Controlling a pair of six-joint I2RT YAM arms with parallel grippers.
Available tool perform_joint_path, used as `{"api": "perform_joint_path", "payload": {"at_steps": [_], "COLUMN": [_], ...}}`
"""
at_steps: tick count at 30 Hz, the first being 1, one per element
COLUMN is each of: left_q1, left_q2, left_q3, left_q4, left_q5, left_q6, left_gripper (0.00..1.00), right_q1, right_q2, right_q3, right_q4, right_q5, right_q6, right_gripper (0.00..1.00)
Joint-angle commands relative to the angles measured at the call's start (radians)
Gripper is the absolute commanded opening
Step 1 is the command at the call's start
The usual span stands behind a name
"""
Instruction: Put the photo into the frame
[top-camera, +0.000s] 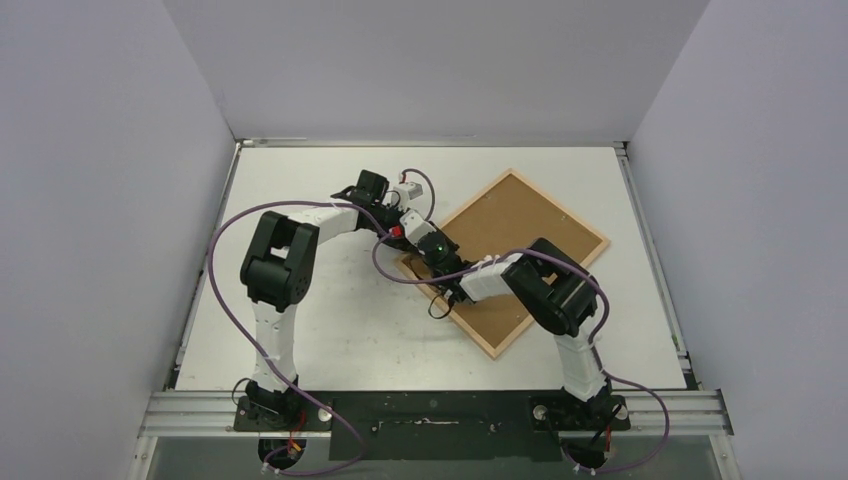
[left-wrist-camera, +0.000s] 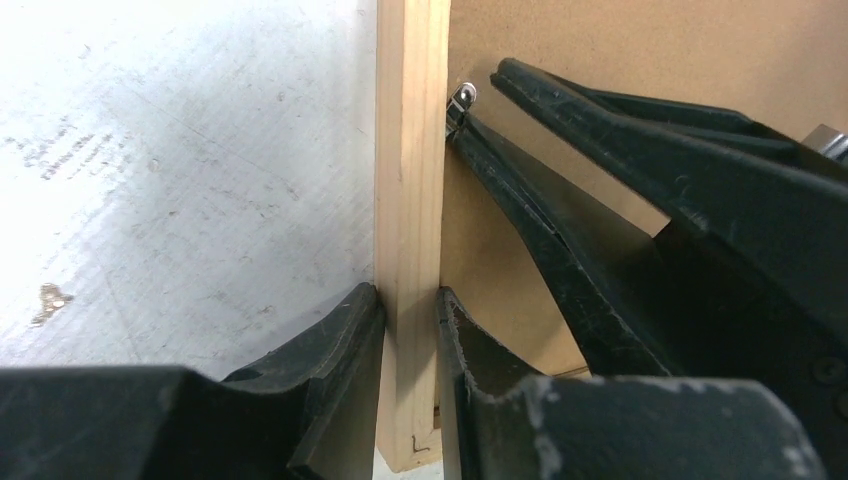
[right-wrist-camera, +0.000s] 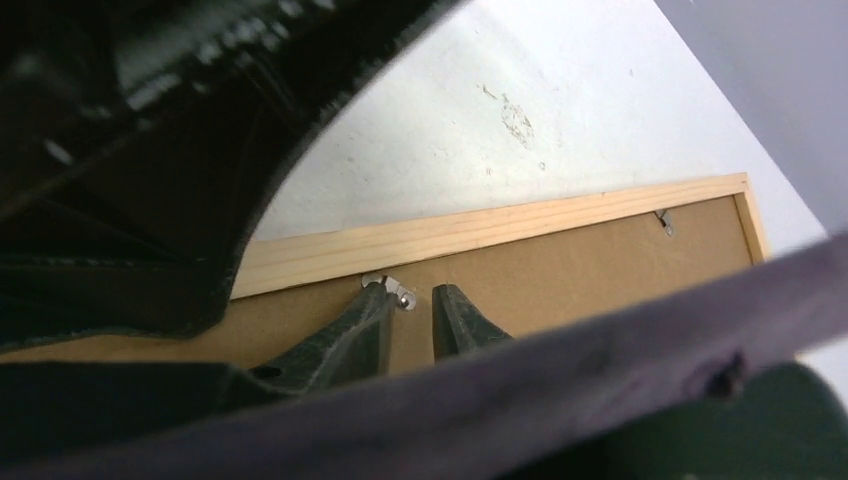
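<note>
At the left, the white table (left-wrist-camera: 200, 180) is noted, scuffed and bright. The left gripper (left-wrist-camera: 410, 300) is found clamped on the frame (left-wrist-camera: 408, 150): one finger is pressed against each side of a light-wood rail near its corner, so that the frame is pinned flat on the table. From above, the frame is seen to lie face down, turned like a diamond, right of the table's middle, with its brown backing board (right-wrist-camera: 560, 260) seated inside the rails. Just right of the clamped rail, a small metal tab (left-wrist-camera: 462, 97) is seen at the board's edge, and the right gripper (right-wrist-camera: 412, 290) is set down at it. Its fingers (right-wrist-camera: 360, 330) are held slightly apart, and the tab lies at the tip of one of them, not gripped between the two. Further right along the same rail a second tab (right-wrist-camera: 663, 222) is observed, apparently turned in over the board. The photo is not seen in any view, and whether it lies under the board cannot be told. The step in hand is judged to be the working of the retaining tabs, with the frame steadied by the left gripper. Whether the back is being opened or fastened cannot be settled. For the next move, a short sideways push or pinch on the tab is judged to be required. The fingertip is to be kept low against the board and the rail kept clamped, and care is needed that the thin tab is not skipped over.
</note>
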Motion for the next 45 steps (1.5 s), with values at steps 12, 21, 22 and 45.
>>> {"api": "perform_joint_path", "payload": {"at_steps": [12,21,22,45], "left_q1": [0.008,0.028,0.027,-0.082], "left_q2": [0.108,0.081,0.079,-0.047], "left_q3": [0.06,-0.022,-0.027,-0.18], "left_q4": [-0.165,0.031,0.043,0.141], "left_q5": [0.214,0.255,0.255,-0.094], "left_q6": [-0.21,-0.387,-0.396,-0.337], "left_gripper": [0.17,0.36,0.36,0.29], "right_q1": [-0.1,-0.093,-0.097,-0.181], "right_q2": [-0.396,-0.56,-0.581,-0.32], "right_q3": [-0.303,-0.431,-0.43,-0.157], "right_q4": [0.089,0.016,-0.008,-0.441], "right_q5": [-0.183,-0.232,-0.241,-0.337], "right_q6": [0.305,0.3,0.309,1.855], "right_gripper": [0.55,0.57,0.57,0.39]}}
